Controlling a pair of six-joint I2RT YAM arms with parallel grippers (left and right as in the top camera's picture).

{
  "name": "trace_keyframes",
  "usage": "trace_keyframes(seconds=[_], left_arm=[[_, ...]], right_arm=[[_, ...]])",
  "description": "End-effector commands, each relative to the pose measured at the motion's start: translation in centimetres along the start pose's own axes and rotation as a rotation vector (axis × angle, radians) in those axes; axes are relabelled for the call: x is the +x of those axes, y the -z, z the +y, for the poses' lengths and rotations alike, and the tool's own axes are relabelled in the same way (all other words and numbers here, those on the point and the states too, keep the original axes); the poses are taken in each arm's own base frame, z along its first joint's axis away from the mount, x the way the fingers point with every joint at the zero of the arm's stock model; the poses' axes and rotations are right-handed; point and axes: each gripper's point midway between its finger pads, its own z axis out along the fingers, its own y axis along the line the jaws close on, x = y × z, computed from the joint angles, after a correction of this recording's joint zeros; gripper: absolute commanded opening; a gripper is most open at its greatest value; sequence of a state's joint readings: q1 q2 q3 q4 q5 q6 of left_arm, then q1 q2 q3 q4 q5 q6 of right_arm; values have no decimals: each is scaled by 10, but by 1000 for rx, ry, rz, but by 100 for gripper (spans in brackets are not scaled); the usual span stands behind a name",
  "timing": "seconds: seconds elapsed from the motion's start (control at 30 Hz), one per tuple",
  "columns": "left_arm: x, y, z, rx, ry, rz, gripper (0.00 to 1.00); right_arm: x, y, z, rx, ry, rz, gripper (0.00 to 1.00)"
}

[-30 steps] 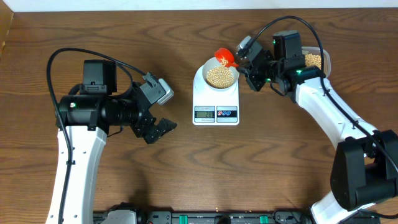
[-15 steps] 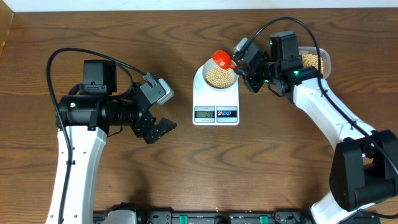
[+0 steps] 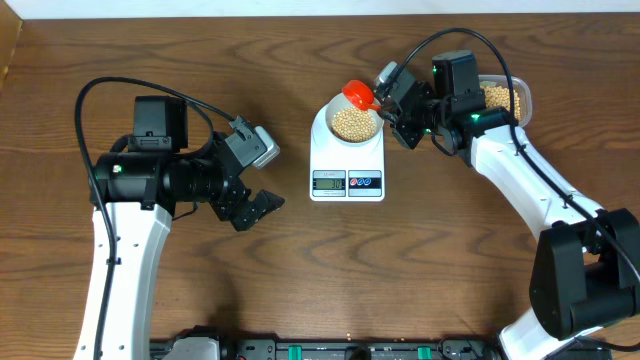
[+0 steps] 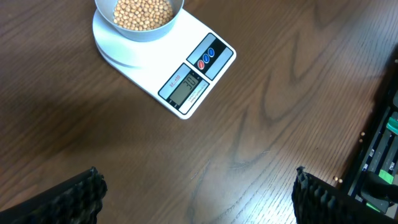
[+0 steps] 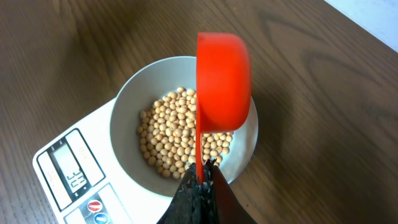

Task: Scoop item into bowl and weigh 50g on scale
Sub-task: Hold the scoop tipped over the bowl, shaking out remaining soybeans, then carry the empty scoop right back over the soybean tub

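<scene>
The pale bowl [image 3: 355, 122] sits on the white scale [image 3: 347, 182] and holds many tan beans [image 5: 174, 140]. My right gripper [image 3: 393, 103] is shut on the handle of the red scoop [image 5: 222, 81], which is turned on its side over the bowl's far rim [image 5: 124, 112]. The scoop also shows in the overhead view [image 3: 357, 93]. My left gripper [image 3: 262, 205] is open and empty, hovering over bare table left of the scale [image 4: 194, 74]; its fingers [image 4: 68, 199] frame the bottom of the left wrist view.
A clear tub of beans [image 3: 500, 98] stands at the back right, behind my right arm. A dark rail with cables [image 4: 382, 143] runs along the table's front edge.
The right gripper has carried the scoop a little left over the bowl's rim and rolled it further onto its side. The left arm has not moved.
</scene>
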State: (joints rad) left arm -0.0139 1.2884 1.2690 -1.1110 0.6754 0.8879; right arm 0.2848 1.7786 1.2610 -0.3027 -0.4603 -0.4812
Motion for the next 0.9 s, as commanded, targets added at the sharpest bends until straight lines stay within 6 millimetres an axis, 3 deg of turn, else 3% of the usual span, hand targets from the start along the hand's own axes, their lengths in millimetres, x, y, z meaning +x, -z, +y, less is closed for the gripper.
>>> trace_keyframes(seconds=[0.0, 0.63, 0.87], left_arm=[[-5, 4, 0, -2, -3, -18, 98], [-5, 4, 0, -2, -3, -18, 98], [-5, 4, 0, -2, -3, -18, 98]], right_arm=[[-8, 3, 6, 7, 39, -9, 1], [-10, 0, 10, 50, 88, 21, 1], [-27, 22, 5, 88, 92, -25, 1]])
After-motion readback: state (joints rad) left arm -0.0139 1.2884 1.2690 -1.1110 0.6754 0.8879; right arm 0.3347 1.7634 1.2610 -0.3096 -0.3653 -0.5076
